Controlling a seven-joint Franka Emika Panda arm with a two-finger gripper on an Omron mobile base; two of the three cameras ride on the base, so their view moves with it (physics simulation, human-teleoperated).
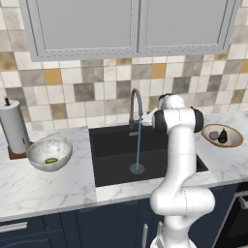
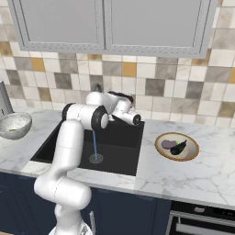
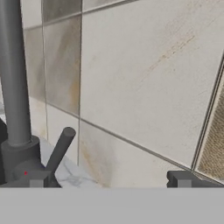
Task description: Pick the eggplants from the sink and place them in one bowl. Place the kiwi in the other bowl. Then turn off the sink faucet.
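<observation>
Counter (image 1: 43, 186): white marble, carries the sink and both bowls.
Sink (image 1: 114, 145): black basin set in the counter; a thin blue stream of water falls from the spout to the round drain (image 1: 137, 168).
Arm (image 1: 180, 160): white, rises in front of the sink and reaches toward the tiled wall behind the faucet.
Speckled bowl (image 1: 49, 153): deep, grey-white, on the counter left of the sink, just beside a paper towel roll (image 1: 14, 127); the kiwi (image 1: 51, 160) lies inside it.
Tan bowl (image 2: 176, 146): shallow, on the counter right of the sink; holds both eggplants, the mauve eggplant (image 2: 169, 144) touching the dark eggplant (image 2: 179, 147).
Faucet (image 1: 136, 107): dark gooseneck at the sink's back edge; hand view shows its upright stem and a slanted lever (image 3: 60, 149) at its base.
Hand (image 3: 107, 180): released, fingers spread wide, nothing between them; the left fingertip (image 3: 35, 178) sits just beside the lever's base, whether touching I cannot tell.
</observation>
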